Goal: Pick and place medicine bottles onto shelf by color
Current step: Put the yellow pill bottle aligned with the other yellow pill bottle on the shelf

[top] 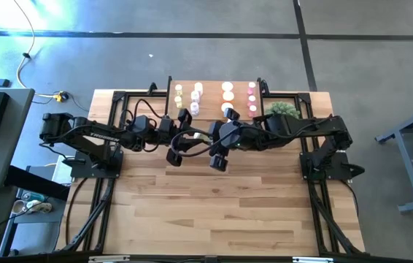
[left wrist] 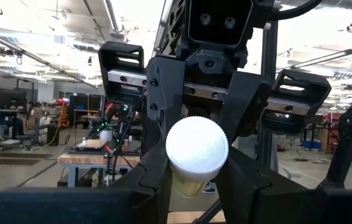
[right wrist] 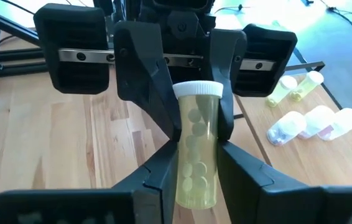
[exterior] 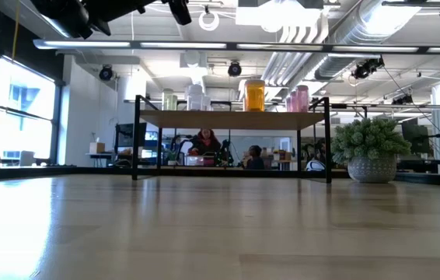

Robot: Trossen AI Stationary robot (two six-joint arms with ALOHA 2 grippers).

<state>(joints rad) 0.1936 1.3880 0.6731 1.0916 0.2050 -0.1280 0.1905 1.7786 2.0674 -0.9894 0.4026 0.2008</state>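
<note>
Yellow-green translucent plastic pill bottle (right wrist: 196,149) with white ribbed cap is hanging mid-air above the worktop's middle, both arms' jaws clamping it; light, rigid, slippery, so gripping its body seems wisest.

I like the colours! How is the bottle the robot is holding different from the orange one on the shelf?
The held bottle is yellow-green, while the orange bottle is orange. The held bottle is up in the air, pinched by the jaws of both the left gripper and the right gripper. The orange bottle stands upright on the shelf with nothing touching it. Both have white caps.
</note>
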